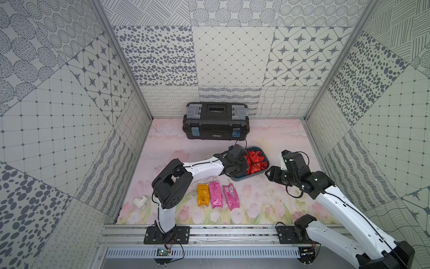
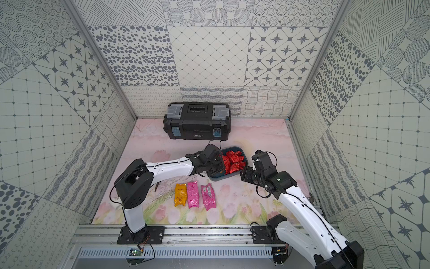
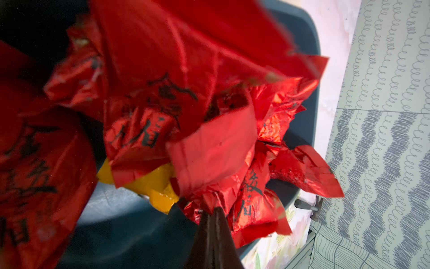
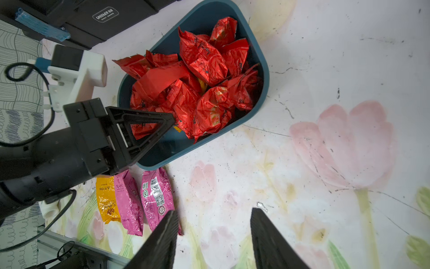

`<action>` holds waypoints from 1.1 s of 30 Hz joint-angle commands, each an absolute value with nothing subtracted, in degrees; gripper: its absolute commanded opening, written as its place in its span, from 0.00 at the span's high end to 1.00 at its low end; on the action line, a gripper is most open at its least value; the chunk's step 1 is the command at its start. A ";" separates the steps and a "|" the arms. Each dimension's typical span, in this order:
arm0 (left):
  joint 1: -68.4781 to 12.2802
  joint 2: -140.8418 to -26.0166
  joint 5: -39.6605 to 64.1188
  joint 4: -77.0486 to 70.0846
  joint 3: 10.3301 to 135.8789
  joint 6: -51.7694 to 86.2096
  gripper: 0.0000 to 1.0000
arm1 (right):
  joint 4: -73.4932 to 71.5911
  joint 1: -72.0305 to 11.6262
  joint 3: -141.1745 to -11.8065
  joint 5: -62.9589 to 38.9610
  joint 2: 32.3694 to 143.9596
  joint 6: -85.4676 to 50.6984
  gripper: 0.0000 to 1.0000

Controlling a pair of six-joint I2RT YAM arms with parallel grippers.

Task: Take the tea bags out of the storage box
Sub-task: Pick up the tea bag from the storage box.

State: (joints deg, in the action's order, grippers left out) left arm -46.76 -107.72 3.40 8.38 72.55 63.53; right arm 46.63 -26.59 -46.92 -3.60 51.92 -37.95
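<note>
Storage box (image 4: 176,149): teal-blue, plain inside. Small tea bags (image 4: 202,58) in it: shiny red foil, marked with black characters. Yellow foil (image 3: 158,184) glimpsed beneath red. On mat (image 1: 267,205): one orange-yellow packet (image 1: 202,194), two pink packets (image 1: 216,194), all glossy. Mat: pale pink, painted with pink tulips, green stems. Toolbox (image 1: 216,127): black, lid compartments grey, latches blue. Walls (image 1: 232,56): off-white, covered with grey dots, stars, grids, waves.

Toolbox (image 4: 102,14) badge "GREENER", prob.; tea bags (image 4: 202,60): Chinese chars.

Left wrist view: orange-yellow foil packet (image 3: 153,184) mostly buried under crinkled red foil packets (image 3: 144,130); nearest ones blurred; teal-blue plastic bin (image 3: 130,221) cropped.
</note>
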 commanded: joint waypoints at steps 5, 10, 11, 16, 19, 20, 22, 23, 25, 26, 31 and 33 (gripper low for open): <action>-47.18 -101.44 -0.03 8.67 69.04 56.33 1.00 | 45.89 -26.36 -48.56 -5.73 52.31 -34.96 0.45; -47.12 -97.83 2.67 6.99 66.36 48.72 1.00 | 43.65 -25.86 -49.74 -11.29 54.42 -25.04 0.41; -47.11 -97.14 3.46 6.72 65.97 46.64 1.00 | 43.08 -25.50 -49.97 -13.31 55.30 -22.57 0.41; -45.26 -93.94 10.13 4.67 63.37 37.68 1.00 | 42.35 -23.41 -53.18 -24.12 60.33 -10.73 0.39; -43.29 -91.44 15.36 2.73 61.22 34.82 1.00 | 41.39 -22.86 -55.27 -28.60 62.54 -5.88 0.38; -42.64 -90.59 16.62 2.19 60.69 33.82 1.00 | 40.82 -22.75 -55.59 -29.65 62.97 -4.92 0.38; -41.64 -89.04 19.64 1.28 59.68 32.25 1.00 | 39.05 -22.50 -55.81 -31.84 63.67 -3.02 0.37; -40.94 -88.40 21.16 0.85 59.17 31.77 1.00 | 37.97 -22.47 -55.62 -32.87 64.00 -2.26 0.37; -40.09 -86.82 23.60 0.03 58.51 30.79 1.00 | 35.68 -22.36 -55.45 -35.27 64.86 -1.54 0.38; -39.74 -86.22 25.27 -0.24 58.25 30.26 1.00 | 34.43 -22.42 -55.35 -36.54 65.27 -1.65 0.37; -38.95 -83.08 31.30 -1.66 56.77 28.73 1.00 | 28.20 -22.50 -54.36 -37.56 66.35 -3.60 0.38; -38.70 -82.02 33.28 -2.05 55.87 28.44 1.00 | 26.59 -22.49 -54.25 -37.77 66.57 -4.15 0.37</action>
State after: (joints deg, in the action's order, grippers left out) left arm -39.46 -84.38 22.59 2.59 57.10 34.33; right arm 32.62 -22.63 -54.50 -35.90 66.24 -4.47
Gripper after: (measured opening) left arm 0.046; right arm 0.626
